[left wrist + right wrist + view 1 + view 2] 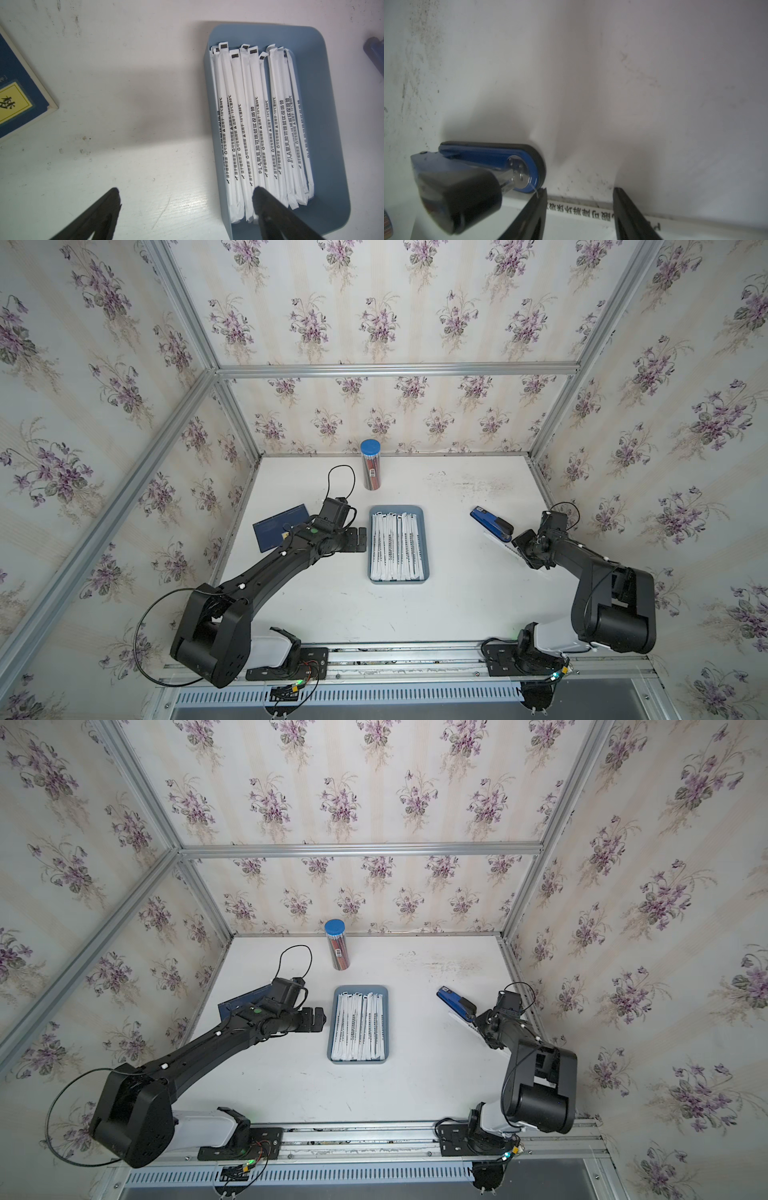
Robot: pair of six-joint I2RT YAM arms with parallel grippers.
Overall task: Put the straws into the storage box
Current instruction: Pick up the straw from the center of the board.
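At the middle of the surface (332,605) sits the storage box (397,509), its long sides running from the front edge toward the back edge. The straws (397,545) lie packed side by side in it, lengthwise, with black print along each wrapper; both top views and the left wrist view show the box (324,104) and the straws (259,124) this way.

One more straw (498,543) lies loose on the surface toward the right edge, slanted, with one end beside a blue and black stapler (491,524).

The right tool (580,189) is low over this loose straw (581,212), its fingers about halfway apart. The straw runs crosswise beneath both fingers and is not clamped.

The left tool (186,190) is spread fully wide and holds nothing. It is just beside the box's left side; in the wrist view one finger shows in front of the straw ends, the other over bare surface.

A dark blue card (276,531) lies near the left edge, partly under the left arm. A clear tube of pencils (371,466) with a blue cap stands by the back edge.
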